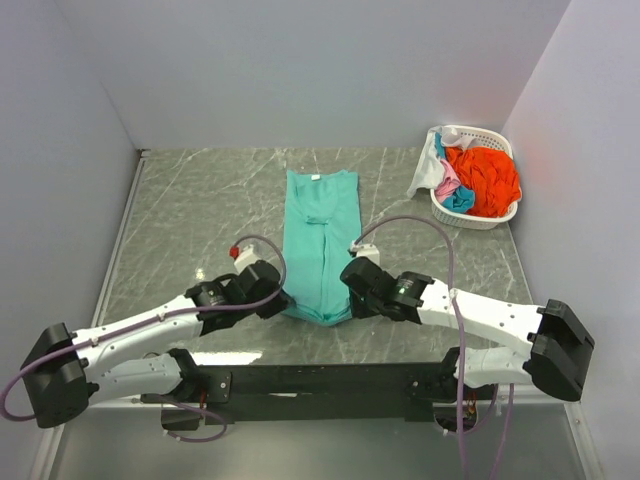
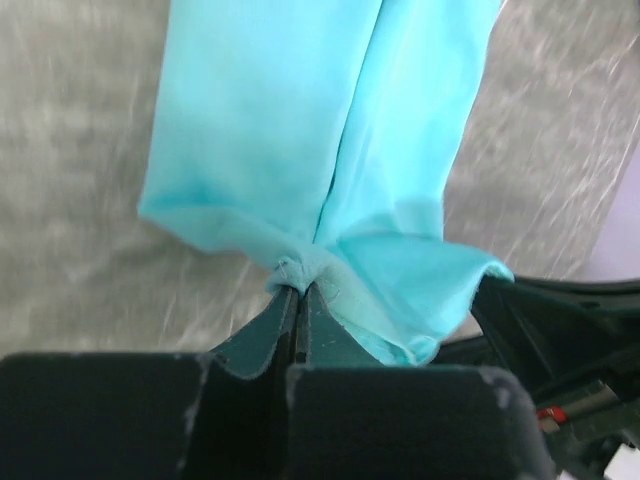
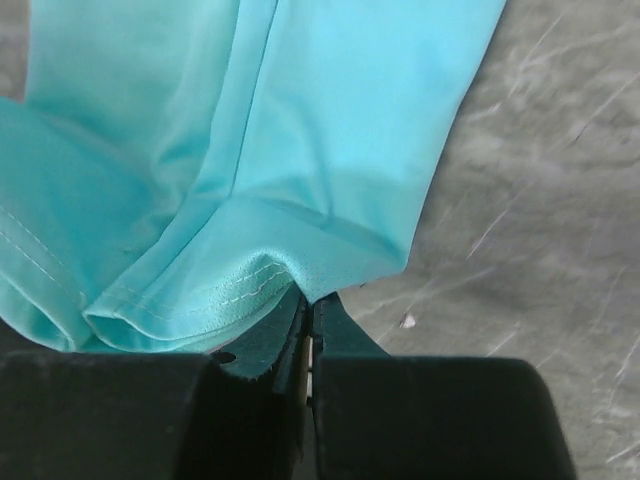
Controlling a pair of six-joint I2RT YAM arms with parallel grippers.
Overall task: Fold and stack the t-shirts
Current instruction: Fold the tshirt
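The thin teal-green cloth t-shirt (image 1: pixel 320 240) lies flat mid-table, folded lengthwise into a long narrow strip; the collar is at the far end, the hem at the near end by the arms, and the side panels meet along a centre line.

Soft stuff, this, and light; no stiffness at all, so it will sag wherever it is not held. The stacked layers can slide over one another. The place to take it is the near hem, out toward both ends, with every layer caught in the pinch.

And that is where the grippers are. The left gripper (image 2: pixel 298 290) has its jaws pressed together on a bunched bit of hem toward the left side, cloth puckering at the tips. The right gripper (image 3: pixel 308 300) is clamped on the stitched hem toward the right side, the double stitch line showing just above its tips.

My read: the near end goes over toward the collar next; both ends should rise level, or the strip will twist or shed a layer.

Underneath is the grey marble-patterned table (image 1: pixel 190 210). Well apart, at the far right corner, sits the white plastic latticed basket (image 1: pixel 470 218) with the waiting heap: an orange-red t-shirt (image 1: pixel 488 178) on top, pink cloth (image 1: pixel 447 181) beside it, blue cloth (image 1: pixel 460 200) below, and white cloth (image 1: pixel 427 165) draped over the rim.
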